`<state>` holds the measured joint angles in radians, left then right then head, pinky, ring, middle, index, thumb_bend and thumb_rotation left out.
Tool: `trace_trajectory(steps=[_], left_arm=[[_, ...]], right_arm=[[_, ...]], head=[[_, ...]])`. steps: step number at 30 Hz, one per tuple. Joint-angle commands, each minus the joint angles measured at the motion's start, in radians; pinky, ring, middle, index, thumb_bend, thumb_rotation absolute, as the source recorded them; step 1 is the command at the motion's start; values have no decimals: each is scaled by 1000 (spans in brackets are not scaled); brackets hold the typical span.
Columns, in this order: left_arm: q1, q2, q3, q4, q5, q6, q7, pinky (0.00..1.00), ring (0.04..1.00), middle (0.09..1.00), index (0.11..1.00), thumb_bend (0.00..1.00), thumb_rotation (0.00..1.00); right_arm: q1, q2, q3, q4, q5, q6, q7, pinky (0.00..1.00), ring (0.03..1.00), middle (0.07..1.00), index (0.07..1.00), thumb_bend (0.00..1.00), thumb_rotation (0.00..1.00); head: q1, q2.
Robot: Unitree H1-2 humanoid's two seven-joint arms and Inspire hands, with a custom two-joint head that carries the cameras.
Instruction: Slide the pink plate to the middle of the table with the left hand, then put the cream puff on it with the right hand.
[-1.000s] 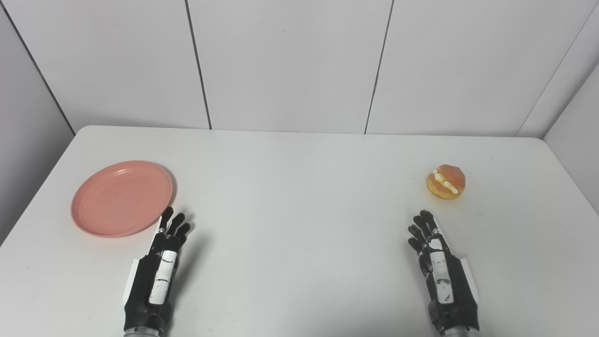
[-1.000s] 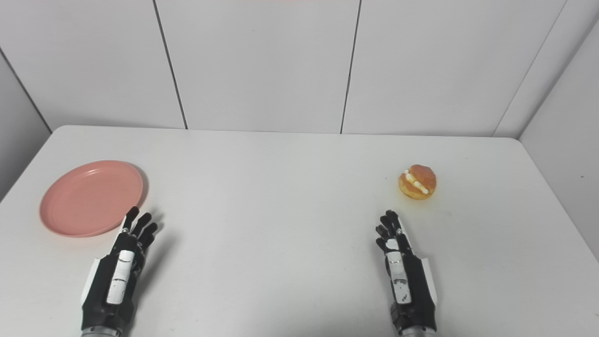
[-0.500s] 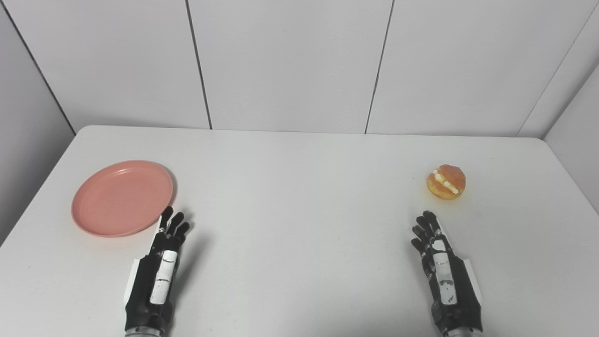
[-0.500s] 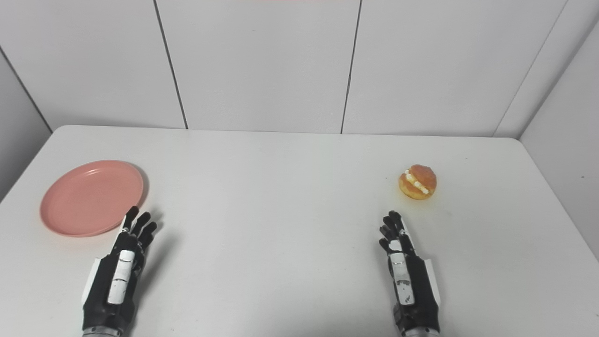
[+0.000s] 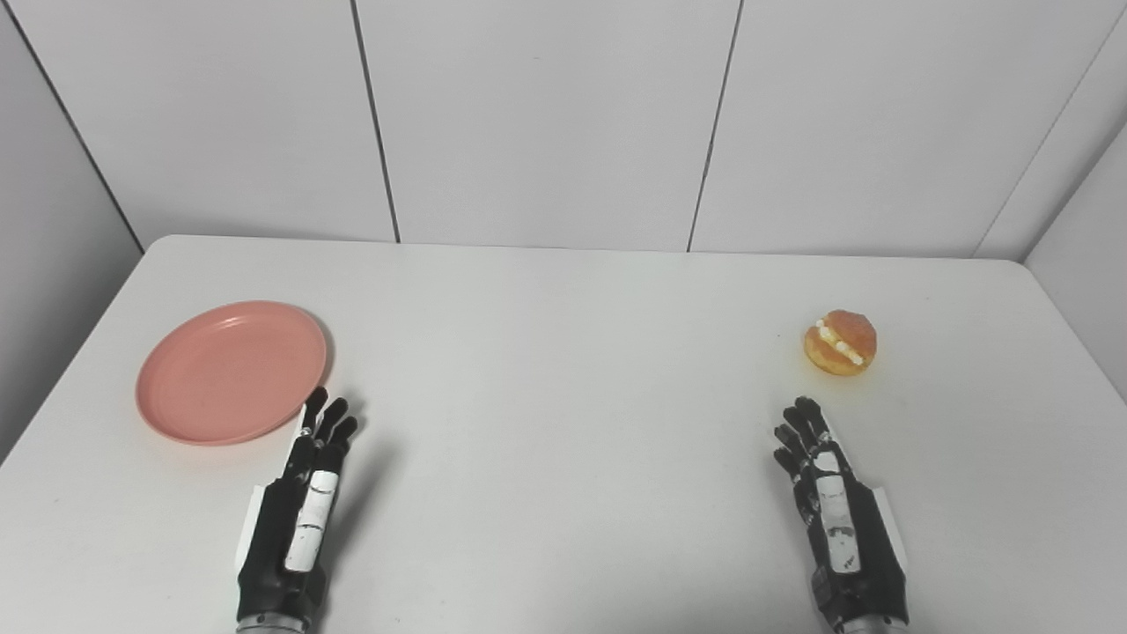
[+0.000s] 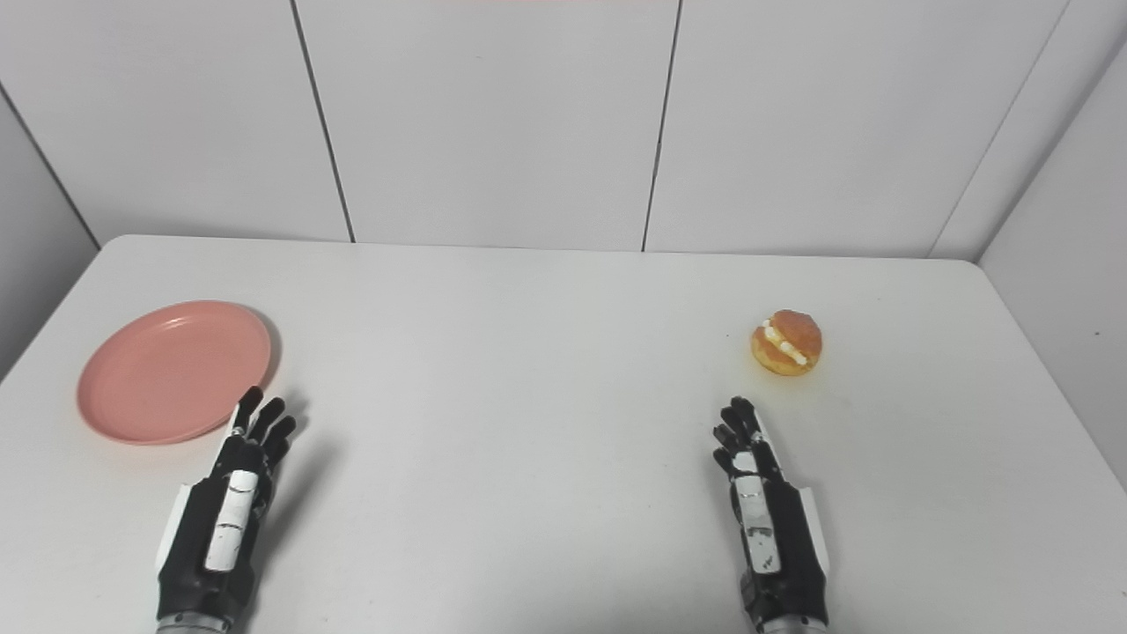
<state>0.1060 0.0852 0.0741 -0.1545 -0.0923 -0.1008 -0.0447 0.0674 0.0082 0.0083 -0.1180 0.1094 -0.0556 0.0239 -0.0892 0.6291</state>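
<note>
Just beyond and left of the left hand (image 5: 295, 519): the pink plate (image 5: 231, 372), flat on the table (image 5: 563, 370), near the left edge, well short of the middle. Fingertips (image 5: 319, 407) pointing away, right beside the plate's near-right rim; whether touching or a sliver apart, impossible to tell. Fingers straight and slightly spread, holding nothing. Round plate, so no long axis to line up; push direction toward the right, across bare tabletop.

Over on the right side: the cream puff (image 5: 840, 342), cream seam slanting from far-left to near-right, resting alone on the table. Right hand (image 5: 836, 519) below it, fingers extended and empty, tips near the puff yet clearly apart. Nearer to the puff than the left hand by a wide margin; likewise the left hand far nearer to the plate.

Judged as the very start: plate not yet slid, puff not yet lifted.

Compared with a second ago: almost nothing different. Both hands in much the same spots, plate and puff unmoved, only a tiny shift of the whole view.
</note>
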Motion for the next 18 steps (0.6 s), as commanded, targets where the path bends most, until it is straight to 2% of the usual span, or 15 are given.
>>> trace_trajectory(steps=[1,3,7,16,18], left_arm=[[-1,-23,-17,17,21,-30,9,995,942,960,968,779,860],[-1,-32,-21,25,34,-34,14,984,940,960,972,785,868],[-5,-52,-42,70,93,-90,29,964,944,969,978,762,886],[-20,-76,-59,159,149,-183,50,963,953,978,981,681,891],[-27,-82,-64,186,157,-207,55,962,956,981,986,674,891]], right_arm=[[-4,-15,-11,10,12,-39,16,964,945,950,944,887,941],[-5,-23,-18,28,21,-53,25,968,948,953,948,882,943],[-8,-47,-36,88,46,-105,53,966,950,960,956,862,959],[-25,-79,-60,205,76,-199,95,972,956,965,962,852,977],[-31,-86,-64,235,85,-217,105,971,956,965,963,855,977]], head=[[5,-5],[32,-25],[97,-83],[138,-149],[151,-183]])
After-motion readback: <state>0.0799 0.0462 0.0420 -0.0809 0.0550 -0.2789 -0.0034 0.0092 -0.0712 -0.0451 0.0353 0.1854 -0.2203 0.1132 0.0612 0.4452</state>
